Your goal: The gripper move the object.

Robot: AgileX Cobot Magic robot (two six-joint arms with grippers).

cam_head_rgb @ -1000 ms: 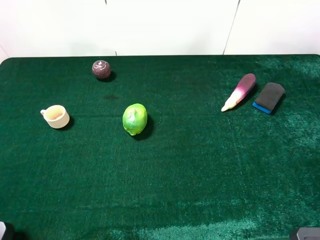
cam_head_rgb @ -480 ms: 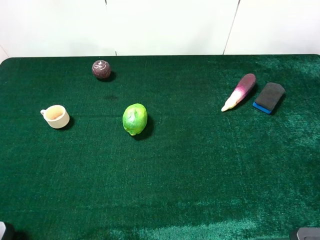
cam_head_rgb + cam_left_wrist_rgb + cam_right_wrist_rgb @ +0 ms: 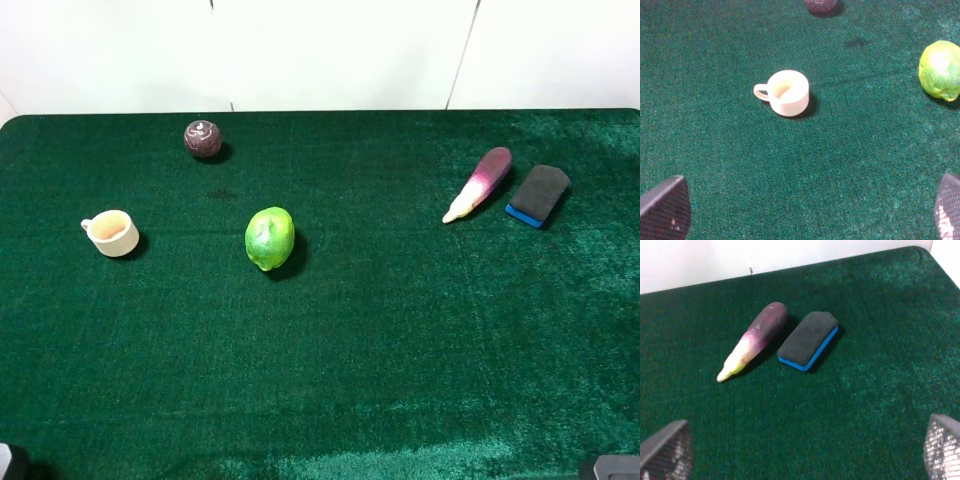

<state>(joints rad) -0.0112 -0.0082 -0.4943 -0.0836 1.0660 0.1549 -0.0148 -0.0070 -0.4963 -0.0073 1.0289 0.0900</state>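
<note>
The object, a dark grey felt block with a thin blue base, lies flat at the far right of the green table. In the right wrist view it lies beside the eggplant, apart from it. My right gripper is open and empty, well short of the block; its fingertips show wide apart. My left gripper is open and empty over the left side, short of the cup. In the exterior high view only slivers of the arms show at the bottom corners.
A purple-white eggplant lies just left of the block, and shows in the right wrist view. A green lime sits near the middle, a cream cup at the left, a dark purple ball at the back left. A white wall stands behind the table.
</note>
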